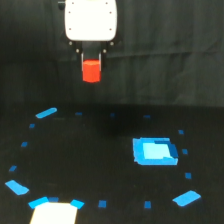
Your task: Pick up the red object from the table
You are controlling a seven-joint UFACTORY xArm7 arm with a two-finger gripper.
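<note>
The red object (pixel 91 70) is a small bright red-orange block held between the fingers of my gripper (pixel 91 67). The gripper hangs from a white rounded head (pixel 90 20) at the top of the exterior view. The block is lifted well above the black table (pixel 100 150) and touches nothing but the fingers. The gripper is shut on the block, with dark fingers along its two sides.
A larger blue square patch (pixel 154 151) lies on the table at the exterior view's right. Small blue tape marks ring the table, such as one at the left (pixel 46 113) and one at the lower right (pixel 186 198). A white patch (pixel 54 213) sits at the bottom edge.
</note>
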